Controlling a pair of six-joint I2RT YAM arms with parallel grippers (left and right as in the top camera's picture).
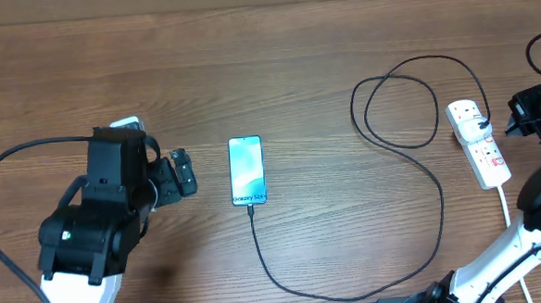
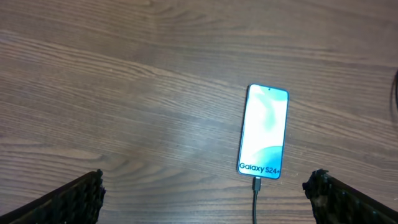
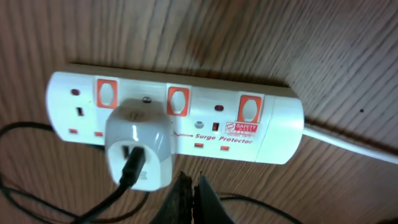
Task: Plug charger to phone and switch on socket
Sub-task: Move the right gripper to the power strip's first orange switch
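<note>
Hung with left gripper (image 1: 181, 175) spread wide near the Galaxy S24 phone (image 1: 246, 171) on the wooden table (image 1: 247, 60), charger (image 2: 255, 202) plugged into its near end, and right gripper (image 3: 193, 199) pinched shut just beside the surge-protector strip (image 3: 273, 124).

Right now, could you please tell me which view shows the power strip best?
The right wrist view: the power strip fills the frame, its three red switches clear. Overhead shows it small, far right; the left wrist view misses it entirely.
</note>
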